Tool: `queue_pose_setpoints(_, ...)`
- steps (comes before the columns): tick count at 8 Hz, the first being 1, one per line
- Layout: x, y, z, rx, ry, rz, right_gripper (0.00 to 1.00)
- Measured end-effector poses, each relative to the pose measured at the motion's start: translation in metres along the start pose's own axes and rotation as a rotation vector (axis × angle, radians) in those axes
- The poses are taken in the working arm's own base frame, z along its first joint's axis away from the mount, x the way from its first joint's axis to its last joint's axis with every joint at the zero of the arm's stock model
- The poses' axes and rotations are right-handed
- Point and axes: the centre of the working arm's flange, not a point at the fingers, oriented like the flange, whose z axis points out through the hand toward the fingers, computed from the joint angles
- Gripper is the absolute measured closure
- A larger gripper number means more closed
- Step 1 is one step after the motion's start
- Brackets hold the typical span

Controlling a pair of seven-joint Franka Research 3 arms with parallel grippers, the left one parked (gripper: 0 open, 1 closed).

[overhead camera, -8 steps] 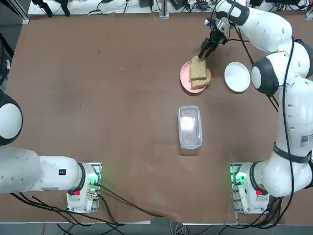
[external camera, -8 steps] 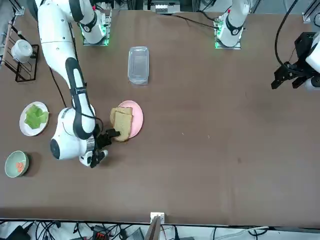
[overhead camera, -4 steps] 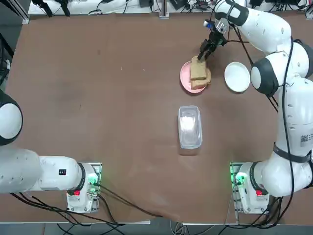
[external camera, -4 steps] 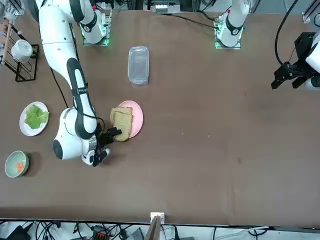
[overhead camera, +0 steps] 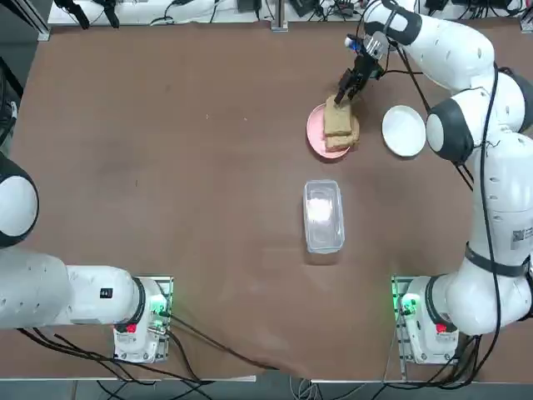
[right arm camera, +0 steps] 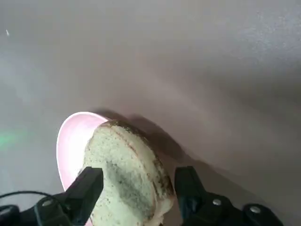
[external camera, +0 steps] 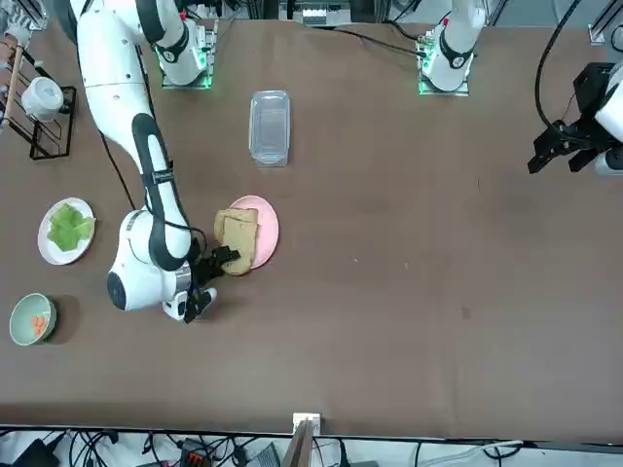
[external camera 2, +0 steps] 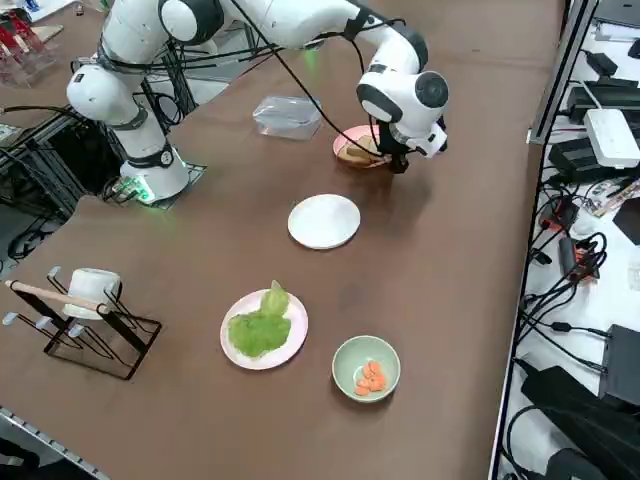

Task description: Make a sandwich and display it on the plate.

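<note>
Since a second ago the right gripper has edged slightly toward the robot's left, bread slices barely changed. Two bread slices lie overlapped on the pink plate, long axis roughly toward and away from the robot in the top view; the upper slice sits between the spread jaws in the wrist view, fingers either side. Whether the pads touch the crust I cannot tell. No filling visible on the bread.

White plate sits bare, just beside the pink plate on the robot's right. Green leaves on a pale plate and orange pieces in a small green bowl sit well apart, further right. Clear lidded container lies nearer the robot.

Brown worktop; cables along its edge; wire rack at one corner, contents unclear.
</note>
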Motion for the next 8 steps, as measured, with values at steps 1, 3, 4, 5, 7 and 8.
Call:
queue_pose_setpoints(1, 0.0, 0.0, 0.0001, 0.0, 0.0, -0.001, 0.09)
queue_pose_setpoints(3, 0.0, 0.0001, 0.0001, 0.0, 0.0, -0.003, 0.38)
queue_pose_setpoints(4, -0.0001, 0.0001, 0.0001, 0.0, 0.0, -0.003, 0.5)
queue_pose_setpoints(5, -0.0001, 0.0002, 0.0, 0.0, 0.0, -0.003, 0.59)
queue_pose_setpoints(7, -0.0001, 0.0006, -0.0007, 0.001, 0.002, -0.002, 0.89)
queue_pose_setpoints(8, -0.0001, 0.0007, -0.0015, 0.001, 0.003, -0.002, 0.89)
